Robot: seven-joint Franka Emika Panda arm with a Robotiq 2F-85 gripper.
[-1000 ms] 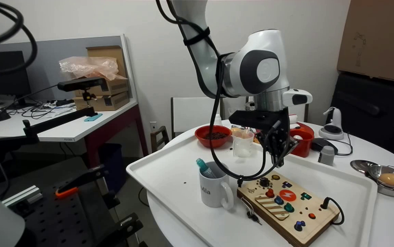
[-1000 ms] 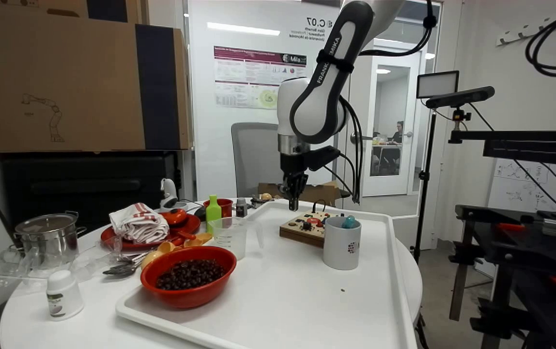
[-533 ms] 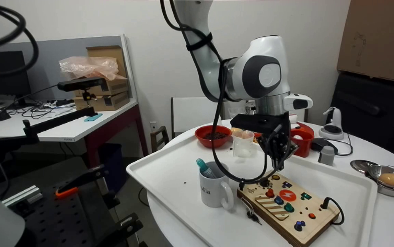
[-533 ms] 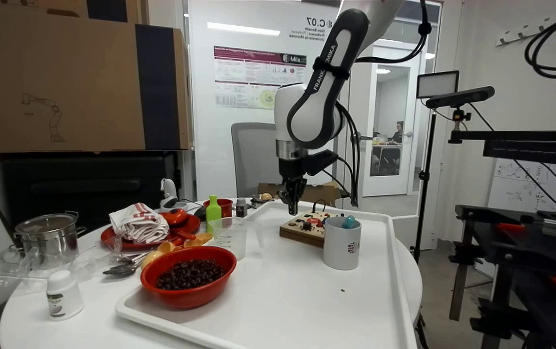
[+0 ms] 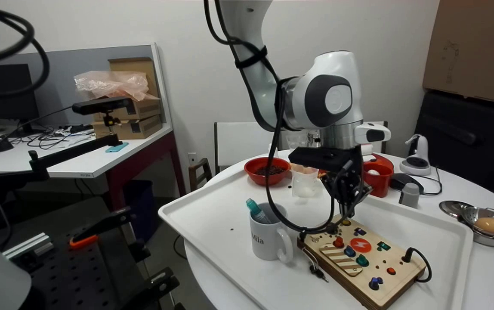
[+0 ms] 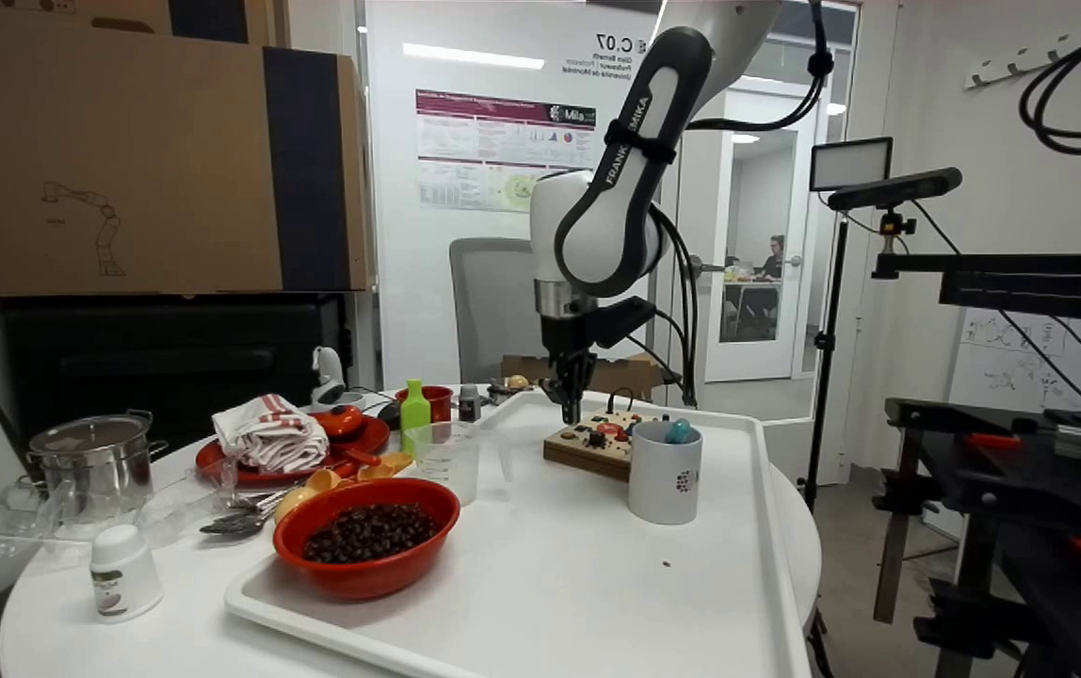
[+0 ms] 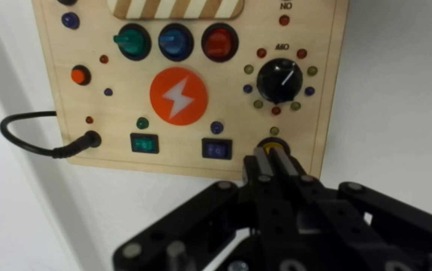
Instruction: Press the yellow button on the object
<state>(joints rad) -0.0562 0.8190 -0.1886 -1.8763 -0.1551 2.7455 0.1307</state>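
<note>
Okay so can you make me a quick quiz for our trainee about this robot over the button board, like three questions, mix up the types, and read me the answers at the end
1. In the wrist view, what colour is the button that the gripper partly hides?
2. True or false: the mug and the wooden board both stand on the white tray.
3. Fill in: the orange-red disc on the board bears a white ____.

Key: 1. Yellow. 2. True. 3. Lightning bolt.
</note>
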